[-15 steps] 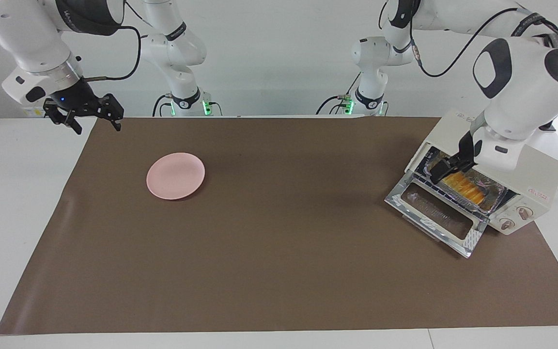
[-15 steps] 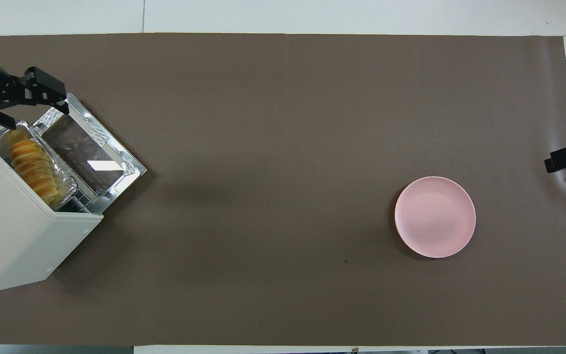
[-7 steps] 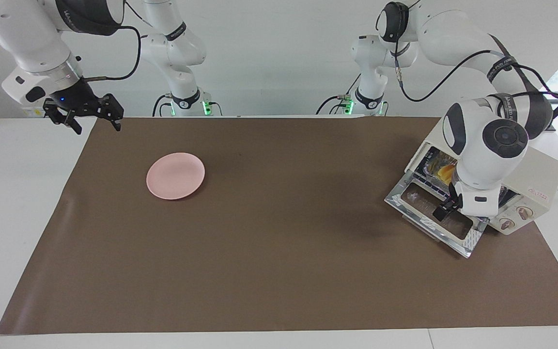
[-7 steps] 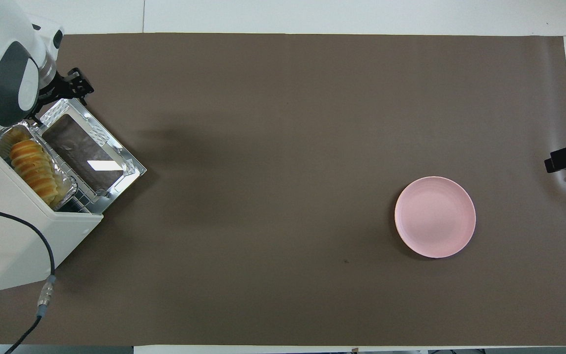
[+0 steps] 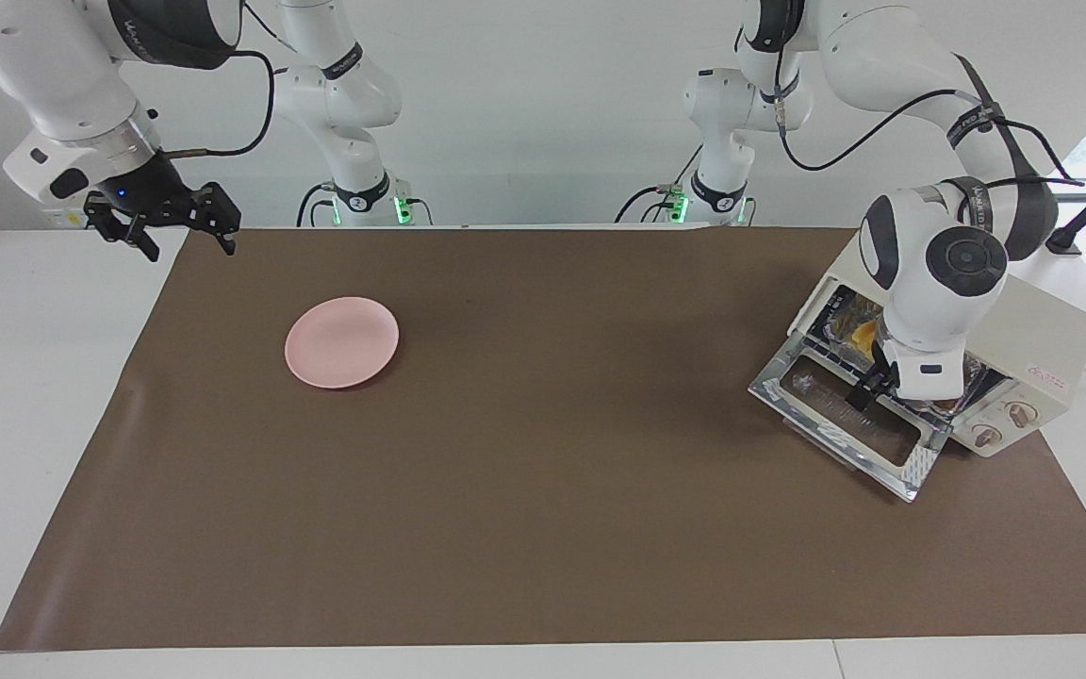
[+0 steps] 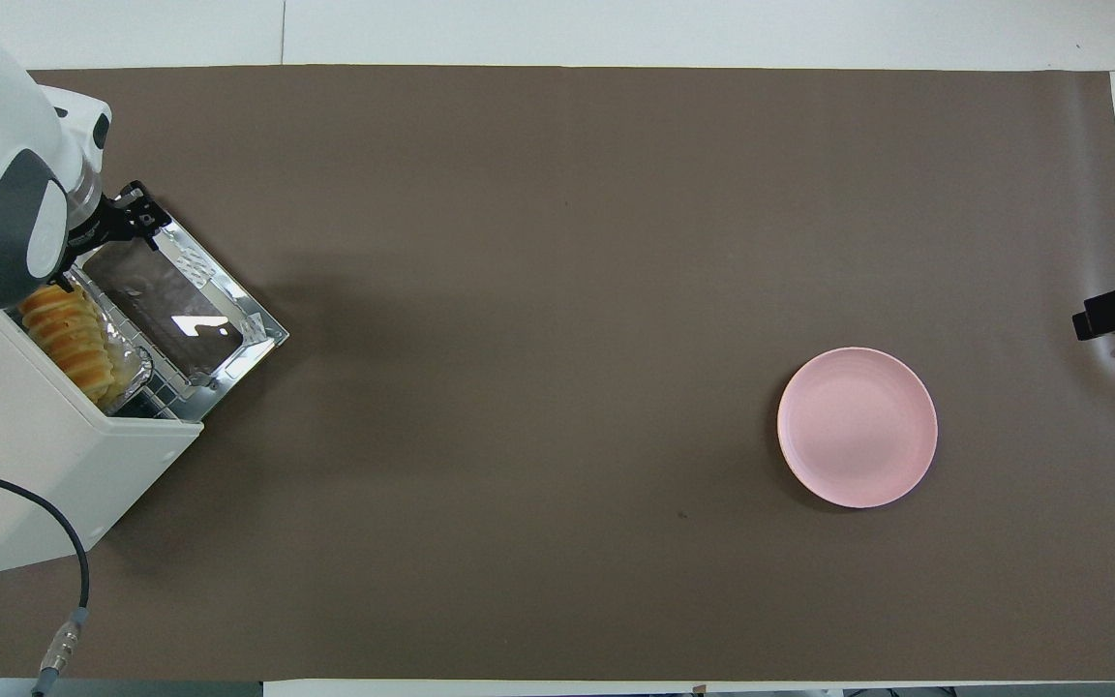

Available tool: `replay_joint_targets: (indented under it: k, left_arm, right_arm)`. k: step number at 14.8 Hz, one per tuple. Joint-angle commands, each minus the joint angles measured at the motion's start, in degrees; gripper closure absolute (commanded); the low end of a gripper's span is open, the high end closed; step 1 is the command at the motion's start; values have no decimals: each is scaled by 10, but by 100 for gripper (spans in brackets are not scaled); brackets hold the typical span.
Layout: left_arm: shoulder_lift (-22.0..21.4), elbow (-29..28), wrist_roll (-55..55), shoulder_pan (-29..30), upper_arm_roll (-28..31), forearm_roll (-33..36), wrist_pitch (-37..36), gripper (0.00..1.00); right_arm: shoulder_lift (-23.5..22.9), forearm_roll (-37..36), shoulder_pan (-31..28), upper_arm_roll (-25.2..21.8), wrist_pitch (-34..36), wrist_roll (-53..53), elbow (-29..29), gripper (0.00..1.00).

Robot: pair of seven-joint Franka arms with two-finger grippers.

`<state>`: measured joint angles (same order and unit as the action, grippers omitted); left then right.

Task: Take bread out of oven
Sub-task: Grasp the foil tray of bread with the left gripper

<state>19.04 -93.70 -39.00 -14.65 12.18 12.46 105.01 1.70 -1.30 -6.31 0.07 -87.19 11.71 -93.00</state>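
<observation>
The bread (image 6: 69,339) is a small golden-yellow loaf, ridged crosswise like slices. It lies in a crinkled foil tray (image 6: 132,366) on the rack inside the oven (image 6: 45,465), just inside the mouth. In the facing view only a sliver of its yellow crust (image 5: 865,332) shows past my left wrist.

The oven (image 5: 1043,339) is a boxy cream-white toaster oven at the left arm's end of the table, set at an angle on the brown mat (image 5: 543,471). Its glass door (image 5: 845,420) hangs fully open and lies flat in front of it. Two round knobs (image 5: 1005,424) sit on its front panel.

My left arm bends over the top of the oven, the wrist turned downward. My left gripper (image 5: 862,394) hangs low over the open door, just in front of the oven's mouth. From above, my left gripper (image 6: 127,218) shows beside the door's end that is farther from the robots. Its fingers stand wide apart, and I see nothing held in it.

My right arm waits at its own end of the table. My right gripper (image 5: 187,226) hovers over the mat's edge, fingers spread and empty. A pink plate (image 5: 342,341) sits empty on the mat, well apart from the oven.
</observation>
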Motion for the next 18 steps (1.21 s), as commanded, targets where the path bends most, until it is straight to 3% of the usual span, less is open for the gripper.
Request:
replay_joint_targets:
  k: [1,6,7,8,10,11,14,15,16,18]
  left_arm:
    - [-49,-97,-21,11,-1,16,72,0]
    - [-59,-130,-23,16,-1,16,105,1]
    - [-60,-133,-23,16,-2,16,109,6]
    - [-60,-135,-23,16,-2,16,114,15]
    - [-67,-155,-20,19,-1,16,134,47]
    - [-69,-166,-19,19,-1,17,146,57]
    - [-73,-177,-12,21,-1,18,155,61]
    - [-75,-182,-7,27,-1,18,168,75]
    - [-74,-178,3,29,-1,18,170,99]
    - [-66,-152,9,17,-3,18,165,100]
  right_arm:
    - [15,8,-2,2,-8,-10,-17,0]
    - [15,8,-2,2,-8,-10,-17,0]
    - [15,8,-2,2,-8,-10,-17,0]
    - [15,8,-2,2,-8,-10,-17,0]
    - [15,8,-2,2,-8,-10,-17,0]
    - [15,8,-2,2,-8,-10,-17,0]
    - [15,8,-2,2,-8,-10,-17,0]
    - [15,8,-2,2,-8,-11,-17,0]
    - [15,8,-2,2,-8,-10,-17,0]
    - [15,8,-2,2,-8,-10,-17,0]
